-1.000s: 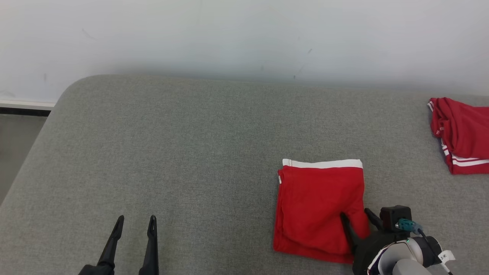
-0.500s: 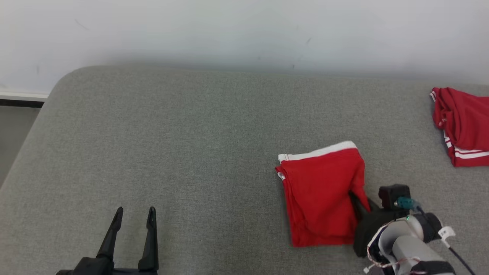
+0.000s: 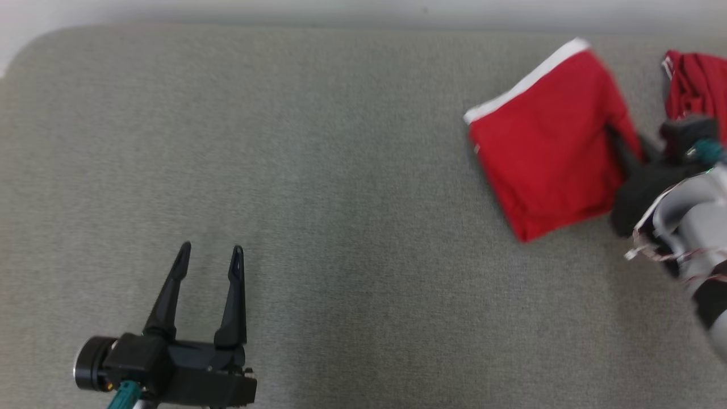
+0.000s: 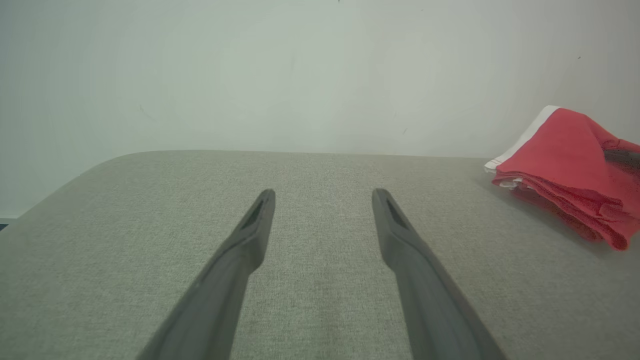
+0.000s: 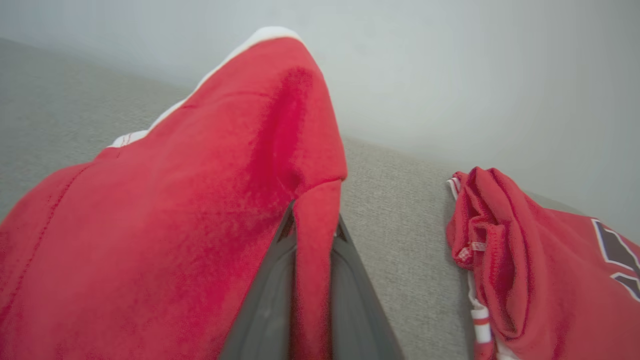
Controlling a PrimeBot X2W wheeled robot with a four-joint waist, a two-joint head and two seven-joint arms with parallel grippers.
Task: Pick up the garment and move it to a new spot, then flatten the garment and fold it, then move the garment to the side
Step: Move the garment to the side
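My right jaws grip the folded garment (image 3: 545, 142), left jaws open; I should lay it aside flat, clear of the second garment (image 3: 696, 85).

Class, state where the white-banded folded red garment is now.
In the head view the folded red garment is at the upper right of the grey cushion, pinched by the right gripper, just left of a crumpled red garment.

Soft even light, slight motion blur

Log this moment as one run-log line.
phase: move aside | right gripper: shut on folded garment | left gripper: open, empty | second garment: apart, on right
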